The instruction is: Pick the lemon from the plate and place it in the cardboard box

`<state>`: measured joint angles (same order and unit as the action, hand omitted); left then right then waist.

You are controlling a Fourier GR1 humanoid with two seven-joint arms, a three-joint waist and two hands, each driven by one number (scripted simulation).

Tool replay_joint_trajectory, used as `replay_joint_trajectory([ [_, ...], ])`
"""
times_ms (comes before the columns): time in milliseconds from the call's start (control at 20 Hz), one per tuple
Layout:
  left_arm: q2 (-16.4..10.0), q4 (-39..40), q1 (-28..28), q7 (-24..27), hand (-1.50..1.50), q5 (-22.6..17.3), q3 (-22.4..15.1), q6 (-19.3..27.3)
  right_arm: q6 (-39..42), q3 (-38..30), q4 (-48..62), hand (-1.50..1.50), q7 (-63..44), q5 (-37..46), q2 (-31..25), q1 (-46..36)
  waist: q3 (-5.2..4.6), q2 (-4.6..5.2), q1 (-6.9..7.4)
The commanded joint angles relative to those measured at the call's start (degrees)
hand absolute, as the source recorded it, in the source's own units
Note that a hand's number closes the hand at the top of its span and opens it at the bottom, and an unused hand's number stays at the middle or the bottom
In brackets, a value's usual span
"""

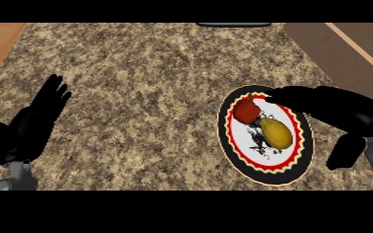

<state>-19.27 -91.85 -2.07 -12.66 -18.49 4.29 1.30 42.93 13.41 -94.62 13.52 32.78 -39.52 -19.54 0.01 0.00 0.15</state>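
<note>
Head view, starting at the fingers (280, 97) of the right hand (328, 106): stretched out straight and wide, pointing left across the upper rim of the plate (271, 177), curled round nothing. Thumb hanging apart, lower down, just off the plate's right edge.

On to the lemon (277, 133): yellow, lying on the white middle of the plate, right of centre, below the fingers in the picture and not gripped. Just beside it, up and to the left, a red fruit (246, 110) with a small stem. Plate ringed in red and yellow scallops inside a black rim, flat on the surface (160, 79).

Over at the left edge, left hand (30, 126) resting open, fingers up, well apart from the plate.

Further out: speckled brown stone all across the surface, a strip of orange wood (10, 35) at the upper left corner, a darker brown panel (320, 42) with a pale diagonal line at upper right, a dark grey object (233, 24) cut off at the far edge.
</note>
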Motion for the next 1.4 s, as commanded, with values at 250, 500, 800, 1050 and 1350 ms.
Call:
replay_joint_trajectory([
  [250,0.01,-0.72,-0.15,-0.97,0.00,-0.46,4.06,-3.57,1.96,-1.24,-3.15,-1.50,1.40,7.31,3.05,2.70,0.00,-0.02,-0.03],
  [500,3.39,-2.19,-2.65,-3.57,0.00,2.82,1.35,-0.29,5.03,-2.43,-2.43,-1.50,-0.48,9.23,5.29,0.29,-0.01,-0.01,-0.13],
  [800,3.46,-5.57,1.73,-3.36,0.00,3.14,3.23,-3.11,2.83,0.18,-0.68,-1.50,-1.11,16.16,9.66,1.18,-0.01,-0.02,0.03],
  [1050,3.09,-2.95,0.74,-3.60,0.00,1.43,5.32,-5.33,0.58,1.12,6.16,-1.50,0.84,20.53,11.14,-3.11,-0.01,0.03,0.26],
  [1350,4.15,-0.61,-3.78,-4.11,0.00,4.53,4.59,-4.21,1.43,0.78,2.33,-1.50,3.15,22.59,10.67,2.05,-0.01,0.00,-0.20],
])
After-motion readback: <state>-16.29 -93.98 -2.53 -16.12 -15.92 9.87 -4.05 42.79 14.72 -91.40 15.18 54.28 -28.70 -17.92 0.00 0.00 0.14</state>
